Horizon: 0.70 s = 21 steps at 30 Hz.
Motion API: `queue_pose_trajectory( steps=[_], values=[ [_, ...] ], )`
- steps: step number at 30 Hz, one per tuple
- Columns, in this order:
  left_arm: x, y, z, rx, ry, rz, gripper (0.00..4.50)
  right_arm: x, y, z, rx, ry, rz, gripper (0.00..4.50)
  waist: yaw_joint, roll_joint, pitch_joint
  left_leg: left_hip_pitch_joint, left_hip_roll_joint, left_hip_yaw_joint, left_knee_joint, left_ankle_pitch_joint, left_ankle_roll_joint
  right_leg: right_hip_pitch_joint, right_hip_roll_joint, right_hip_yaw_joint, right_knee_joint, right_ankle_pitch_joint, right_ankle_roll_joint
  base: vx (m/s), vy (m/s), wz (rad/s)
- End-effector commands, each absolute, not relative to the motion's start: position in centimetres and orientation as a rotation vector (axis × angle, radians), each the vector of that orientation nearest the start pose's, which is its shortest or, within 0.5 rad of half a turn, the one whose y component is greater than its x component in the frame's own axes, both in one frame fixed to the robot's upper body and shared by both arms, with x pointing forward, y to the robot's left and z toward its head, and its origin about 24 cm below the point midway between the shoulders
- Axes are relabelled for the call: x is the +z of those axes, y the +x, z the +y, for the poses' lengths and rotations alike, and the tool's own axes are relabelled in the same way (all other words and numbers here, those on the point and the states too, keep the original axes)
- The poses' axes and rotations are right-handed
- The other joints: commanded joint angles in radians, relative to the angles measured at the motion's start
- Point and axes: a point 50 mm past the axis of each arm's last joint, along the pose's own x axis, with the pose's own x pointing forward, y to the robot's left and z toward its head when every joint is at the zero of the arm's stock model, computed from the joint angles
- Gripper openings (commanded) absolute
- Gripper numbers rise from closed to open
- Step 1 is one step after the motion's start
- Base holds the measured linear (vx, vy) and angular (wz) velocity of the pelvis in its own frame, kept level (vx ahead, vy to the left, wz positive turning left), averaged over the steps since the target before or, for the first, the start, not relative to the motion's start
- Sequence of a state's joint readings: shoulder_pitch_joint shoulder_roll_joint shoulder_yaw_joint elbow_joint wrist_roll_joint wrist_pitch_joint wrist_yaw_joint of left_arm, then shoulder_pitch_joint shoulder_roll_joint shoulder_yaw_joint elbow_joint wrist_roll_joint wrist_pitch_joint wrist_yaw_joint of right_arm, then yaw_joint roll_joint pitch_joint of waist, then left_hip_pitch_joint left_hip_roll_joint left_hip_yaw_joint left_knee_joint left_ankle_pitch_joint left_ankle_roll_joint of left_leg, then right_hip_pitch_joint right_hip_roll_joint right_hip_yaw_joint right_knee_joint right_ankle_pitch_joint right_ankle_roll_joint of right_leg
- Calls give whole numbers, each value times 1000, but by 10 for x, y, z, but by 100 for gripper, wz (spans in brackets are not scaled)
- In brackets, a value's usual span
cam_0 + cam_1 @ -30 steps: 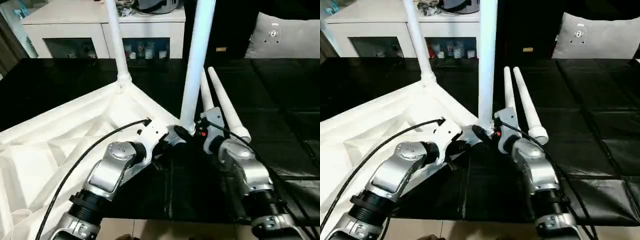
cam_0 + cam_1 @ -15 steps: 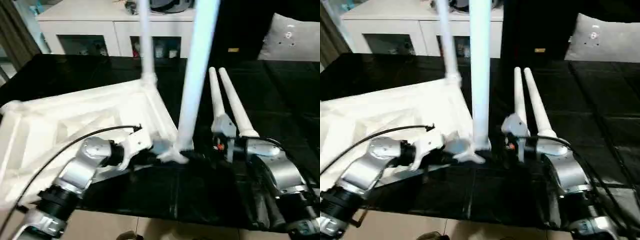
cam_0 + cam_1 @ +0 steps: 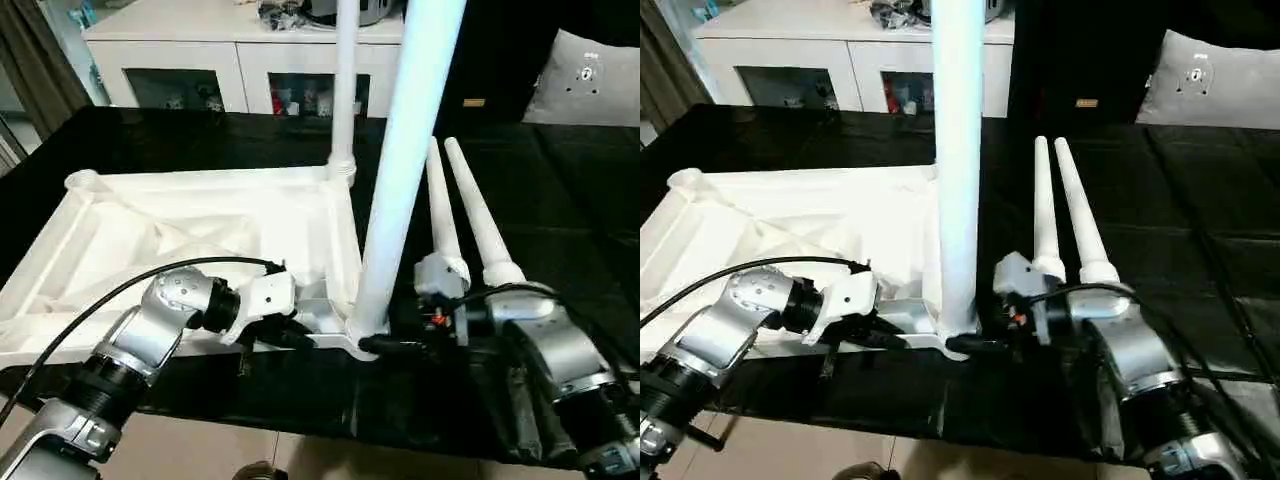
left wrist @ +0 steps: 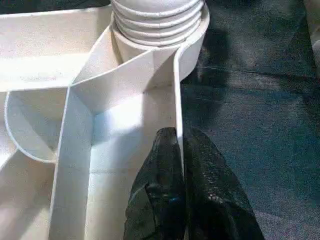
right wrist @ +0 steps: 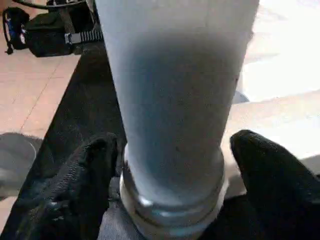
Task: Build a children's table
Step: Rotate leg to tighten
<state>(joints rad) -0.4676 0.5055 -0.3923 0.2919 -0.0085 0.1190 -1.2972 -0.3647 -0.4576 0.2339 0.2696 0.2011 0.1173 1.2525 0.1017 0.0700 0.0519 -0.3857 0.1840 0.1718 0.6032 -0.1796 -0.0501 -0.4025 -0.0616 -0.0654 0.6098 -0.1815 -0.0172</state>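
On the black counter [image 3: 560,200]: children's table [image 3: 180,230], underside up, now swung square to us. Left gripper [image 4: 179,150] closed on its rim wall; right gripper [image 5: 170,165] open around the near upright leg [image 3: 400,180]. We judge two legs remain unfitted.

head eyes look down, wrist views close, sharing near leg [image 3: 400,190]

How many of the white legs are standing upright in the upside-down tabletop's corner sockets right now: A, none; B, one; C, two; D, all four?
C: two legs stand upright in the tabletop, the near leg and the far leg, while two loose legs lie side by side on the black work table.
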Motion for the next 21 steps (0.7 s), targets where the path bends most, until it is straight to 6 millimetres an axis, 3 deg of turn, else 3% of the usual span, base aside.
queue_pose_trajectory(
  steps=[1,8,15,20,21],
  values=[
    [66,285,131,-1558,578,402,0,61,277,-146,1419,-235,273,335,-3,-7,-70,17,46,-15,-68,-206,58,47,-78,46,-76,-240,-209,0,0,0],
    [65,286,131,-1568,579,398,0,60,274,-142,1448,-204,290,278,-1,-7,-70,18,47,-15,-69,-211,54,48,-79,46,-77,-260,-201,0,0,0],
    [64,285,132,-1552,546,395,0,57,271,-139,1442,-159,300,257,1,-5,-70,18,47,-15,-69,-209,53,48,-78,46,-76,-245,-207,0,0,0],
    [69,284,117,-1417,388,380,0,48,277,-124,1254,-13,344,252,-9,-5,-67,19,48,-16,-73,-227,37,47,-78,46,-76,-273,-211,0,0,0],
    [70,285,109,-1353,342,380,0,42,282,-118,1168,14,364,247,-8,1,-66,21,47,-19,-74,-233,29,46,-79,44,-76,-291,-208,0,0,0]
  ],
)
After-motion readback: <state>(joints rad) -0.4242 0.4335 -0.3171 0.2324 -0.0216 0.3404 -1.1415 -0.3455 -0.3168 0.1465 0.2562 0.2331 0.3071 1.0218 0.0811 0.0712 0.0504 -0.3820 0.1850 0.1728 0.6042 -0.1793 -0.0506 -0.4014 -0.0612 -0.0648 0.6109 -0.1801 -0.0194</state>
